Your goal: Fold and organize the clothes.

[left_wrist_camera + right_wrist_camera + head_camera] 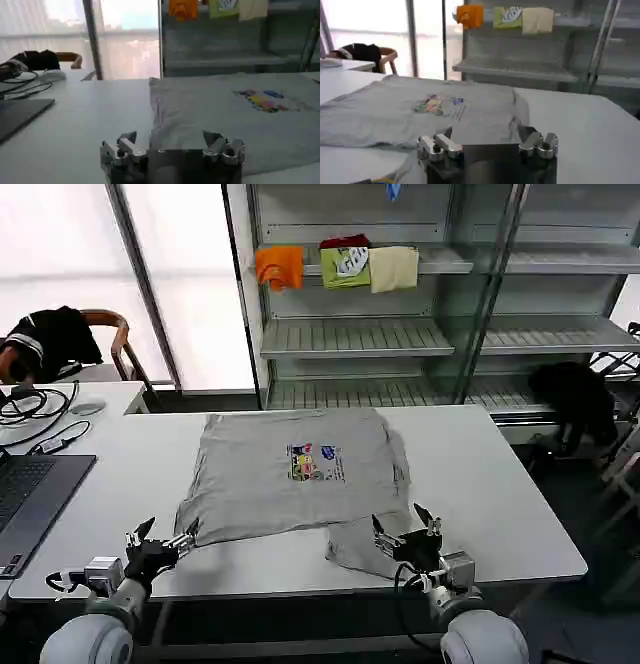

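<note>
While the grey shirt (295,474) lies spread flat in the middle of the white counter (500,494), print side up, both hands wait at the near edge in the head view. The left hand (160,546) sits just beside the shirt's near-left corner, its fingers spread apart and holding nothing. The right hand (408,534) hovers at the shirt's near-right flap, fingers likewise apart, with the cloth right beneath them. A small multicoloured print (315,463) marks the chest. A laptop (30,494) rests at the far left of the counter, and orange, green and cream folded pieces (340,266) sit on the shelf (355,336) behind.

From the left wrist view, the left hand (172,147) is open over bare counter (75,125), the shirt (225,115) stretching away to its right with its near-left edge rumpled between the fingers.

From the right wrist view, the right hand (487,142) is open too, and the shirt (420,112) lies just beyond its fingertips, the print (440,104) further off.
</note>
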You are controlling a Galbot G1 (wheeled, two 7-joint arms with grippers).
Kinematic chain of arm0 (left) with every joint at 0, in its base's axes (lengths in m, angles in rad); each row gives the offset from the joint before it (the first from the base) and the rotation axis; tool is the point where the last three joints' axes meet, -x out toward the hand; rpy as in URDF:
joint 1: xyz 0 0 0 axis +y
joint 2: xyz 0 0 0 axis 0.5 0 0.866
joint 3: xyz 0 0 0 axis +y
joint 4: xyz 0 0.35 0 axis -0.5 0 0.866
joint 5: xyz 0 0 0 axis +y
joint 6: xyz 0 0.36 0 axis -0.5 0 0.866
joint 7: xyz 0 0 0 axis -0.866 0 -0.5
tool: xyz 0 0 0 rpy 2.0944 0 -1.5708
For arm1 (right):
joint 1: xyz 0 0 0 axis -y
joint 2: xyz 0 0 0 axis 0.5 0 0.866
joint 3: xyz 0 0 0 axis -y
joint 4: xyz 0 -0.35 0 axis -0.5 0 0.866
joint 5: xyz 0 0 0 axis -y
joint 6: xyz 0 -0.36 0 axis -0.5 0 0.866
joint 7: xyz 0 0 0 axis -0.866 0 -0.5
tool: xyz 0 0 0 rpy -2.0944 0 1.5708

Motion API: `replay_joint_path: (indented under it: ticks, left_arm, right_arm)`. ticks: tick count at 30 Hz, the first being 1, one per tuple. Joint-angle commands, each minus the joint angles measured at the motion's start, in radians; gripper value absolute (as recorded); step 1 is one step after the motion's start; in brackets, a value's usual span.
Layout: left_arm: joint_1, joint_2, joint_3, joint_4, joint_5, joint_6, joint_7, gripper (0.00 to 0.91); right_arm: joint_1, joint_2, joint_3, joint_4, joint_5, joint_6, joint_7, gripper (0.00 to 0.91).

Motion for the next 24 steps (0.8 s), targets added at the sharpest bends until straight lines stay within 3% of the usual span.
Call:
replay_joint_path:
  ticks: [1, 9, 12, 14, 15, 16, 17, 19, 24]
  left_arm:
    - [0.012, 0.003, 0.000, 0.013, 0.015, 0.002, 0.000, 0.907]
    - [0.018, -0.004, 0.003, 0.045, 0.014, 0.001, 0.000, 0.907]
    - [0.013, -0.006, 0.005, 0.057, 0.016, 0.001, -0.001, 0.907]
    - [0.013, -0.007, 0.005, 0.063, 0.016, 0.001, -0.001, 0.806]
    - [0.013, -0.008, 0.004, 0.066, 0.016, 0.001, -0.001, 0.554]
    - [0.013, -0.007, 0.003, 0.069, 0.015, 0.001, -0.001, 0.433]
    - [0.013, -0.007, 0.001, 0.071, 0.014, 0.001, -0.001, 0.191]
    - [0.013, -0.006, -0.002, 0.074, 0.012, 0.001, 0.000, 0.030]
    - [0.021, -0.008, -0.002, 0.071, 0.009, 0.000, 0.009, 0.020]
  right_arm:
    - [-0.055, 0.002, 0.002, -0.013, 0.014, 0.000, 0.002, 0.907]
    - [-0.058, 0.004, 0.000, -0.038, 0.007, 0.000, 0.009, 0.907]
    - [-0.056, 0.007, -0.002, -0.047, 0.007, 0.000, 0.008, 0.836]
    - [-0.056, 0.008, -0.003, -0.051, 0.007, 0.000, 0.006, 0.645]
    - [-0.056, 0.009, -0.004, -0.054, 0.006, 0.000, 0.007, 0.413]
    - [-0.056, 0.010, -0.005, -0.058, 0.005, 0.000, 0.008, 0.242]
    - [-0.056, 0.012, -0.006, -0.062, 0.003, 0.000, 0.010, 0.000]
    - [-0.058, 0.012, -0.007, -0.069, 0.003, 0.000, 0.006, 0.000]
    - [-0.065, 0.012, -0.008, -0.070, 0.010, 0.000, -0.008, 0.000]
